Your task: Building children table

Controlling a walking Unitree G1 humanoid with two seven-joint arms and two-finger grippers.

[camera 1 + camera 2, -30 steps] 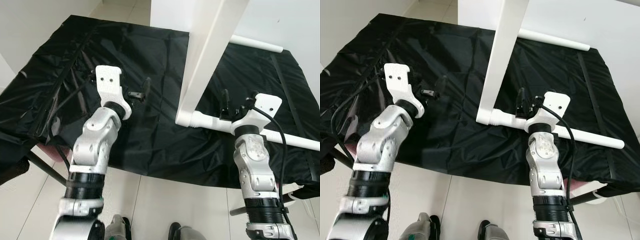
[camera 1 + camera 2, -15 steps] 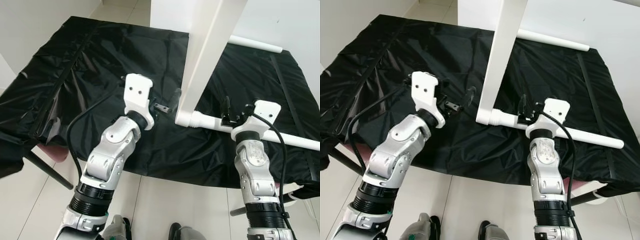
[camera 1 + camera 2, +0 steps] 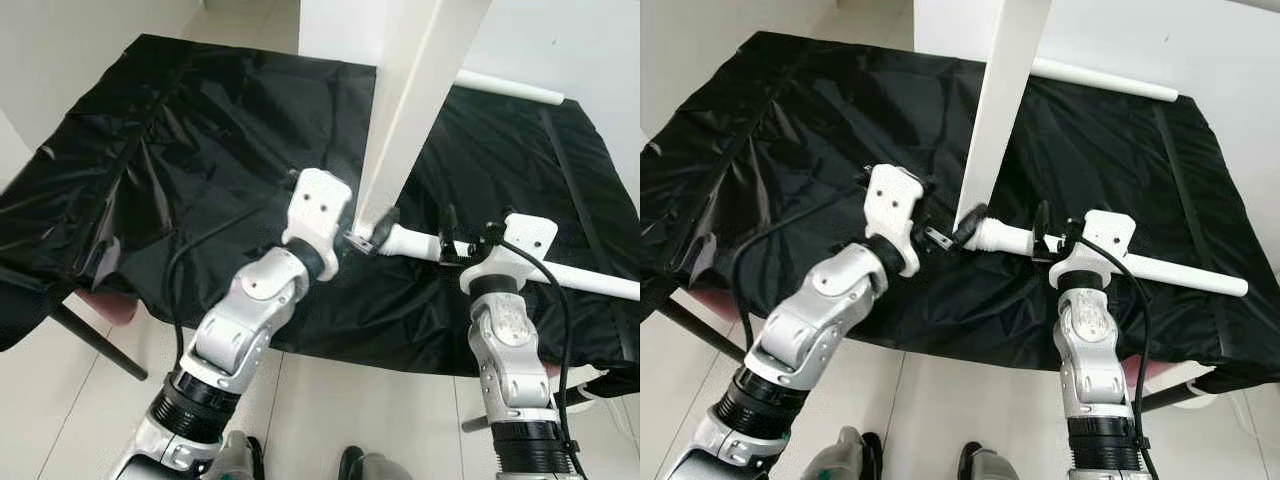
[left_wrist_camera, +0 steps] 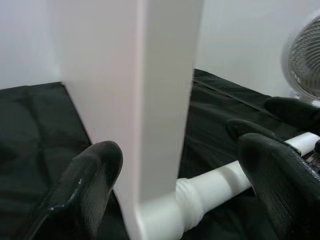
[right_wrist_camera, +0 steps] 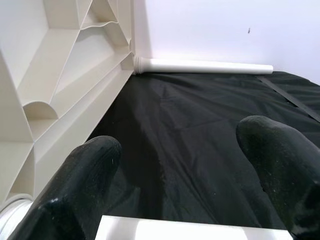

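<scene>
Two smooth white plastic legs (image 3: 570,281) meet the upturned tabletop (image 3: 415,110) on crinkled black sheeting (image 3: 180,130); no writing we can read. Left wrist: left tool (image 4: 177,180) spread wide, straddling the tabletop's corner. Right wrist: right tool (image 5: 180,175) wide open, empty, beside the ribbed underside.
</scene>
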